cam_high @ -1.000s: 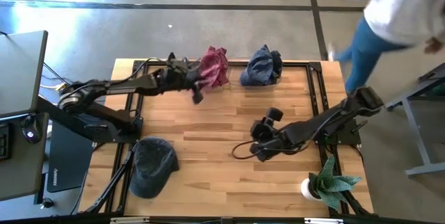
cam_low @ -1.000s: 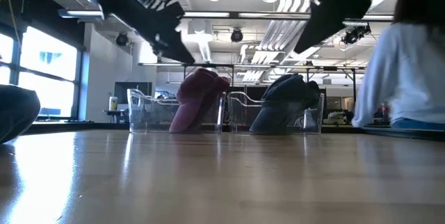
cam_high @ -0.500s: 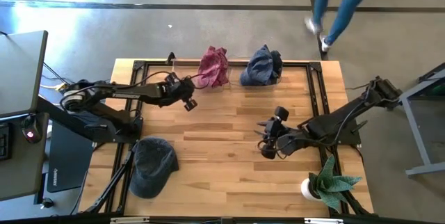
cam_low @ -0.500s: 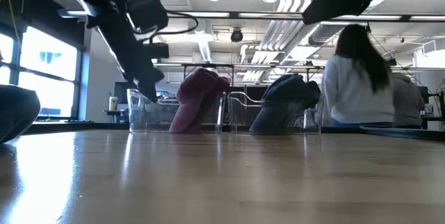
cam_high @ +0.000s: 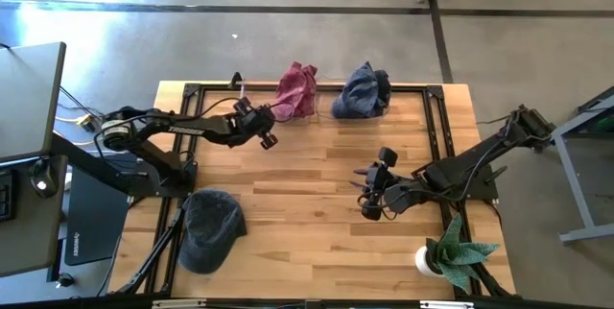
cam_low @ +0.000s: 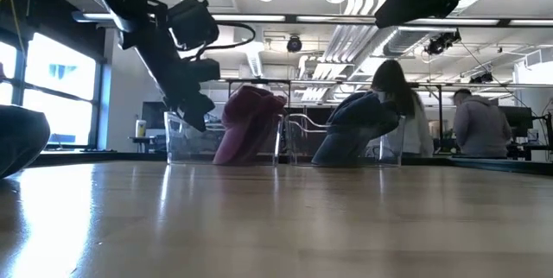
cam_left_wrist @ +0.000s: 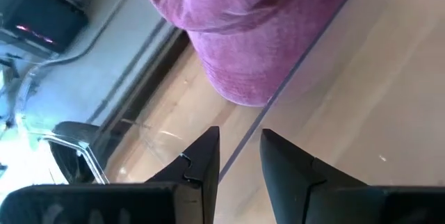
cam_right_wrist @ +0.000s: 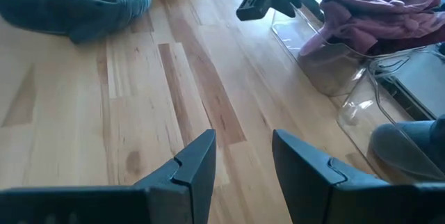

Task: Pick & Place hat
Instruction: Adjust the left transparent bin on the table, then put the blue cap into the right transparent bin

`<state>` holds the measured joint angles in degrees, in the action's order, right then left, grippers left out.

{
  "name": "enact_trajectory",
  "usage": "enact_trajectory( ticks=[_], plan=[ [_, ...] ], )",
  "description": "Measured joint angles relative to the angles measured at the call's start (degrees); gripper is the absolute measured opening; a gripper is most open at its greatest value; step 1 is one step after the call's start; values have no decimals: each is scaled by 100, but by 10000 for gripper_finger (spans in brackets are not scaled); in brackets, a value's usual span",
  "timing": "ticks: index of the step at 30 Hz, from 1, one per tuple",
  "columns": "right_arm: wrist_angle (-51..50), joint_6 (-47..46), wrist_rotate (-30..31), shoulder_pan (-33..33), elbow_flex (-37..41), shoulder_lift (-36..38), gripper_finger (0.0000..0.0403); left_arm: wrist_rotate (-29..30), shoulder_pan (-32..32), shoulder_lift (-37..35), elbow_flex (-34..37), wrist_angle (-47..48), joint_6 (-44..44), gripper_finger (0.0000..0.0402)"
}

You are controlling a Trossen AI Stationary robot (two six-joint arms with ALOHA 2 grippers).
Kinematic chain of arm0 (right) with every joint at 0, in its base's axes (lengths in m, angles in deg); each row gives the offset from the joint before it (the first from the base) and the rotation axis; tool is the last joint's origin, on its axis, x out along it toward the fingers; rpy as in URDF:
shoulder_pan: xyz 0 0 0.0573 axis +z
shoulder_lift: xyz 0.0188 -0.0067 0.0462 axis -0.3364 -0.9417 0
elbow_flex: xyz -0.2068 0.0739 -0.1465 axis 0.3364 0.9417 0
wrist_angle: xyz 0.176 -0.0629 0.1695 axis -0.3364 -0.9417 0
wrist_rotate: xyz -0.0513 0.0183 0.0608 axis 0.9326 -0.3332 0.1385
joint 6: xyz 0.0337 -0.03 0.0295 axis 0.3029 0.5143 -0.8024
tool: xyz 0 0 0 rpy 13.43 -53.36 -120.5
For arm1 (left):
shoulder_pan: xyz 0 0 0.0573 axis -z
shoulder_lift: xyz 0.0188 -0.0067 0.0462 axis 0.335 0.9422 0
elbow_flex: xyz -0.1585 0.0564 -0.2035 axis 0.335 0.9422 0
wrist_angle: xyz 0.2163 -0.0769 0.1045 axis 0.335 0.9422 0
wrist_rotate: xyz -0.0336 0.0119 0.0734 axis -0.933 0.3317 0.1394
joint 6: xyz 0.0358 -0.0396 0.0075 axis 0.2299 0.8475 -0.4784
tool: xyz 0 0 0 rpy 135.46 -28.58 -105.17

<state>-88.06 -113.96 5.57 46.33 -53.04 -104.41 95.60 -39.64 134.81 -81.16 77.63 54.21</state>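
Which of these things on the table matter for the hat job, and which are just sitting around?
Part of the job:
- maroon fabric hat in a clear plastic bin
- dark blue hat in the neighbouring bin
- grey-blue cap at the table's near left edge
- left gripper, empty
- right gripper, empty

Just lying about:
- potted green plant

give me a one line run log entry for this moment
left gripper: open, empty, beside maroon hat in clear bin | right gripper: open, mid-table | grey hat: untouched

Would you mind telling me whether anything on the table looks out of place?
One grey hat lies loose, near the table's front-left corner, while the maroon hat and blue hat sit in clear bins at the far edge.
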Motion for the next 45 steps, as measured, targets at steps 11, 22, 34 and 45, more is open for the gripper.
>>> enact_trajectory(
  ticks=[11, 22, 34, 45],
  plan=[
    [-2, 0, 2, 0, 0, 0, 138, -520, 955, -438, -1059, 3120, 884, 94],
    [-42, 2, -1, 0, -2, -2, 138, -2514, 3323, -1031, -1427, 5782, 2941, 94],
    [-2, 4, -4, 0, -2, -4, 138, -3166, 4519, -1040, -1078, 5833, 3397, 157],
    [-2, 107, -138, -3, -2, -4, 138, -3145, 4521, -998, -162, 5276, 2068, 261]
  ],
)
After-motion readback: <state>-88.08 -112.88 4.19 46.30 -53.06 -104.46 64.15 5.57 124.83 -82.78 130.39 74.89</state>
